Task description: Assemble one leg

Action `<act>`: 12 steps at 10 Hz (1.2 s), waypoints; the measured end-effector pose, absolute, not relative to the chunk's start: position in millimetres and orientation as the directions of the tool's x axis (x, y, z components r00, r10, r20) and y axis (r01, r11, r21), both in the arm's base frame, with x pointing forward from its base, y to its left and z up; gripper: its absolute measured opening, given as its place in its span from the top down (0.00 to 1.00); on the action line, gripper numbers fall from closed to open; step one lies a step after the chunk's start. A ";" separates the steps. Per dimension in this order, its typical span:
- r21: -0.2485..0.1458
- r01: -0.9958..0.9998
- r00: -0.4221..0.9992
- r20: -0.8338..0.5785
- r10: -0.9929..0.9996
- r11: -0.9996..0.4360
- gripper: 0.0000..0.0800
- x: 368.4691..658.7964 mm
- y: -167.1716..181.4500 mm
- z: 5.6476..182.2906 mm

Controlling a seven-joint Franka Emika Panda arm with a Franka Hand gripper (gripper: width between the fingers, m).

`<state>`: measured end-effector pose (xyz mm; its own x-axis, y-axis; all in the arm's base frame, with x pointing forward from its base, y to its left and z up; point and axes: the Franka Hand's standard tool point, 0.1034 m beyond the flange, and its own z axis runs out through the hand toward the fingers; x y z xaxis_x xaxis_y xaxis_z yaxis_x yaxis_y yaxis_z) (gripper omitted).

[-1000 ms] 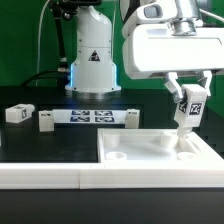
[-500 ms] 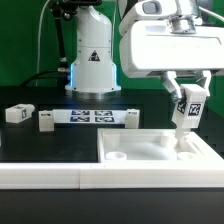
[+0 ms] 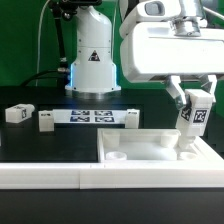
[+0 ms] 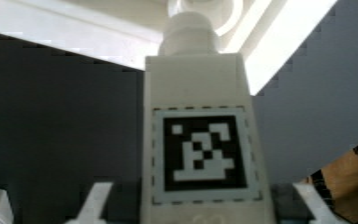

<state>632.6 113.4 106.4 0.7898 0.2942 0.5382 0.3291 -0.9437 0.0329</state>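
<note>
Shifted the leg, clamped in the gripper, a little toward the exterior view's right and lower, closer to the white panel.

- The leg, its marker tag facing the camera, sits between the end effector's fingers.
- Beyond it lie a white panel and the dark counter.

The black bench lay open between the white panel and the loose block at the exterior view's left, with room there for an end effector to pass. The marker board, a small block at its end and the robot base closed off the back. The leg, upright in the end effector, blocked the panel's far corner on the exterior view's right. A white rail barred the near edge.
</note>
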 end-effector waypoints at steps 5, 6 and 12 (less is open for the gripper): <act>0.025 0.336 0.794 0.531 0.297 -0.942 0.63 625.3 121.3 87.5; 0.024 0.336 0.795 0.530 0.297 -0.942 0.63 624.8 121.2 86.2; 0.031 0.321 0.772 0.570 0.281 -0.947 0.63 619.2 116.3 76.2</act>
